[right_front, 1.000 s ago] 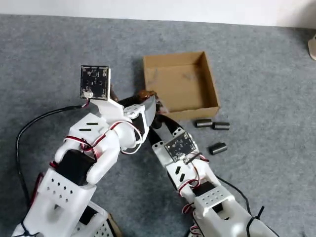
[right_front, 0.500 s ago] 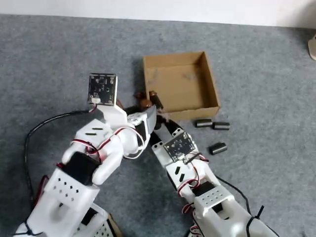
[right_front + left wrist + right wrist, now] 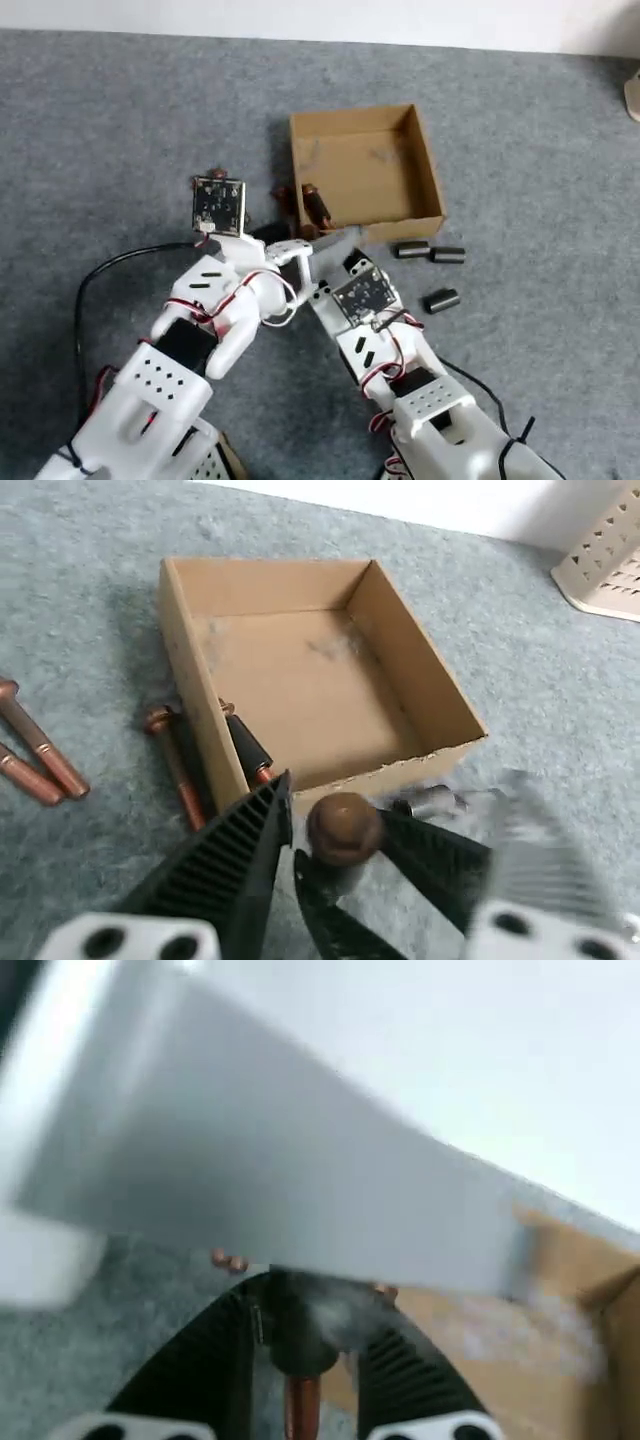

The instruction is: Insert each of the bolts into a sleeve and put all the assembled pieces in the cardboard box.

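My right gripper [image 3: 305, 1315] is shut on a black sleeve [image 3: 300, 1335], and a copper bolt shank [image 3: 300, 1405] sticks out of the sleeve's near end. In the left wrist view the bolt's round head [image 3: 343, 827] tops that sleeve, between the spread jaws of my left gripper [image 3: 335, 802], which is open. In the high view both grippers meet just in front of the cardboard box [image 3: 425, 165], at its near left corner. Against the box's left wall lie a loose bolt [image 3: 176, 765] and a sleeved bolt [image 3: 247, 744]. Two more bolts [image 3: 40, 745] lie farther left.
Three loose black sleeves [image 3: 412, 249] [image 3: 448, 255] [image 3: 440, 299] lie on the grey carpet right of the arms, in front of the box. The left arm's cable [image 3: 100, 275] loops over the carpet at the left. A perforated beige object [image 3: 605, 560] stands beyond the box.
The left arm has come nearer and to the right, down onto the right gripper. Its moving jaw has swung open. The right arm has stayed put.
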### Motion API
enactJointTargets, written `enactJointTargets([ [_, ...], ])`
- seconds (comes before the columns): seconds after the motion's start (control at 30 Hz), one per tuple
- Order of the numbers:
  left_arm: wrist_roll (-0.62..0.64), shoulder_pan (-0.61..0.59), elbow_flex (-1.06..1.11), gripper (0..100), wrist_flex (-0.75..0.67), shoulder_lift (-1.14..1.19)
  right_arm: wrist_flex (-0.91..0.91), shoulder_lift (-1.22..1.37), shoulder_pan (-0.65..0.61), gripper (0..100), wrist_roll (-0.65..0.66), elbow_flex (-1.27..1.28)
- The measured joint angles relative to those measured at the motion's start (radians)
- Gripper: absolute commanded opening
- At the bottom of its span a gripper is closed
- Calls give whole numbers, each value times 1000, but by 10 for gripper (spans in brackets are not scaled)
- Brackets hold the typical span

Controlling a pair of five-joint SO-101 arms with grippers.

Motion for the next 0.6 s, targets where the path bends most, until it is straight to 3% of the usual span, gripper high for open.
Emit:
enactJointTargets([
  [0.2,-2,-192,0,775,74,-11,0,0,34,4,0,0],
  [0.4,-2,-436,3,775,318,-175,77,0,94,4,0,0],
  [0.5,-3,-493,60,775,443,-265,169,0,94,4,-31,0],
  [0.6,-3,-503,157,775,474,-338,308,0,97,4,-80,-20],
])
